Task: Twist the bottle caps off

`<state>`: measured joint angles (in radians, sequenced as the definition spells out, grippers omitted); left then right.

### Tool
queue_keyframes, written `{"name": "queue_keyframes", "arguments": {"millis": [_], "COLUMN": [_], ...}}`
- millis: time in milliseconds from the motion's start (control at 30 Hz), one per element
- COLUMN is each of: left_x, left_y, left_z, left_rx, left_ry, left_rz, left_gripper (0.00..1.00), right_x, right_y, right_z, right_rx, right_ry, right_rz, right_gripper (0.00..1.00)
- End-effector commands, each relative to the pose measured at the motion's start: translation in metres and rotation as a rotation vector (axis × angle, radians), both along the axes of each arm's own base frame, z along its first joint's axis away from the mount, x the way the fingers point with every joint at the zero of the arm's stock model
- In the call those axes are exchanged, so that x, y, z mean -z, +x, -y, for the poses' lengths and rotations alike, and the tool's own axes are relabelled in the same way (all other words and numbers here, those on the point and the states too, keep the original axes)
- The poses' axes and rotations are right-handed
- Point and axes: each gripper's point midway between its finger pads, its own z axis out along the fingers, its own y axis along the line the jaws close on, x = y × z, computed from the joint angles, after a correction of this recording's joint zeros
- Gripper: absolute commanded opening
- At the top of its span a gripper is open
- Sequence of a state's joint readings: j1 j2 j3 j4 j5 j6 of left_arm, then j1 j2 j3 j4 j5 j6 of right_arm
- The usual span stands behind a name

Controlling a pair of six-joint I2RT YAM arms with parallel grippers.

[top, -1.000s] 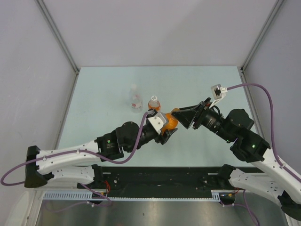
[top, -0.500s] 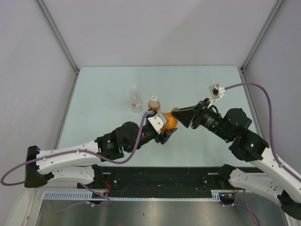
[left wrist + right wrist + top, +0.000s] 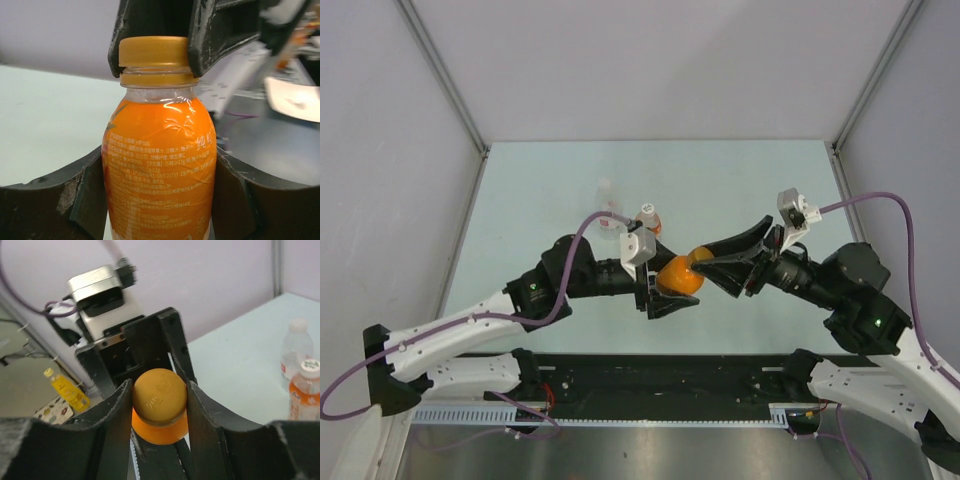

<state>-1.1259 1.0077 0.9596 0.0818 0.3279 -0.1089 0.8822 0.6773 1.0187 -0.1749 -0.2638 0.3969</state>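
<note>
Top external view: the squat orange bottle (image 3: 678, 277) is at frame centre, apparently held off the table (image 3: 540, 180), with its long axis running roughly left-right and its neck toward the right of frame. The left gripper (image 3: 668, 283) is clamped across its body. The right gripper (image 3: 701, 262) meets it head-on from the right, so the right arm is the one at the cap end. Left wrist view: the bottle body fills the lower centre between the left fingers (image 3: 75, 200). The orange cap (image 3: 153, 52) is at top centre, pinched on both sides by the right arm's black fingers. Right wrist view: the cap shows end-on at centre, touching both right fingers (image 3: 112, 425), so the wrist's roll axis appears in line with the bottle's long axis. The clear bottle (image 3: 296, 347) and taller orange-drink bottle (image 3: 304, 390) stand at the right edge, both capped.
</note>
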Motion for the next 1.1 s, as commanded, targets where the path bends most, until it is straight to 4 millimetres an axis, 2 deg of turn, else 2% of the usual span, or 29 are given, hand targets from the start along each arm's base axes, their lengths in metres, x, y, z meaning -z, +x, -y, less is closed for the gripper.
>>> {"name": "queue_keyframes", "arguments": {"millis": [0, 100, 200, 300, 333, 400, 433, 500, 533, 633, 667, 700, 733, 1067], "left_x": [-0.062, -0.067, -0.072, -0.067, -0.072, -0.068, -0.076, -0.074, -0.080, -0.085, -0.086, -0.094, -0.088, -0.085], "left_y": [-0.074, -0.088, -0.095, -0.103, -0.105, -0.108, -0.109, -0.111, -0.114, -0.115, -0.116, -0.122, -0.117, -0.110], "left_z": [-0.014, -0.018, -0.020, -0.023, -0.024, -0.024, -0.026, -0.025, -0.029, -0.030, -0.031, -0.041, -0.034, -0.029], "left_rx": [0.444, 0.568, 0.666, 0.765, 0.795, 0.835, 0.853, 0.892, 0.917, 0.976, 0.994, 1.037, 1.050, 1.072], "left_ry": [-0.124, -0.120, -0.142, -0.118, -0.145, -0.131, -0.173, -0.156, -0.193, -0.224, -0.233, -0.264, -0.258, -0.234], "left_rz": [-0.066, -0.099, -0.102, -0.158, -0.129, -0.187, -0.144, -0.209, -0.163, -0.195, -0.204, -0.192, -0.227, -0.245], "left_gripper": [0.00, 0.00, 0.00, 0.00, 0.00, 0.00, 0.00, 0.00, 0.00, 0.00, 0.00, 0.00, 0.00, 0.00], "right_x": [-0.023, -0.024, -0.023, -0.021, -0.021, -0.017, -0.016, -0.014, -0.013, -0.010, -0.012, -0.009, -0.012, -0.002], "right_y": [-0.040, -0.057, -0.075, -0.092, -0.095, -0.103, -0.106, -0.113, -0.117, -0.130, -0.133, -0.135, -0.138, -0.144], "right_z": [-0.005, -0.005, -0.003, -0.001, 0.000, 0.000, 0.000, 0.001, 0.002, 0.007, 0.008, 0.009, 0.010, 0.014], "right_rx": [-0.211, -0.305, -0.394, -0.490, -0.509, -0.565, -0.583, -0.636, -0.655, -0.745, -0.762, -0.783, -0.797, -0.847], "right_ry": [0.012, 0.012, 0.010, 0.004, 0.004, -0.002, -0.005, -0.009, -0.010, -0.010, -0.005, -0.009, 0.001, -0.030], "right_rz": [0.205, 0.257, 0.321, 0.379, 0.386, 0.401, 0.406, 0.417, 0.422, 0.443, 0.454, 0.438, 0.462, 0.451], "right_gripper": [0.00, 0.00, 0.00, 0.00, 0.00, 0.00, 0.00, 0.00, 0.00, 0.00, 0.00, 0.00, 0.00, 0.00]}}
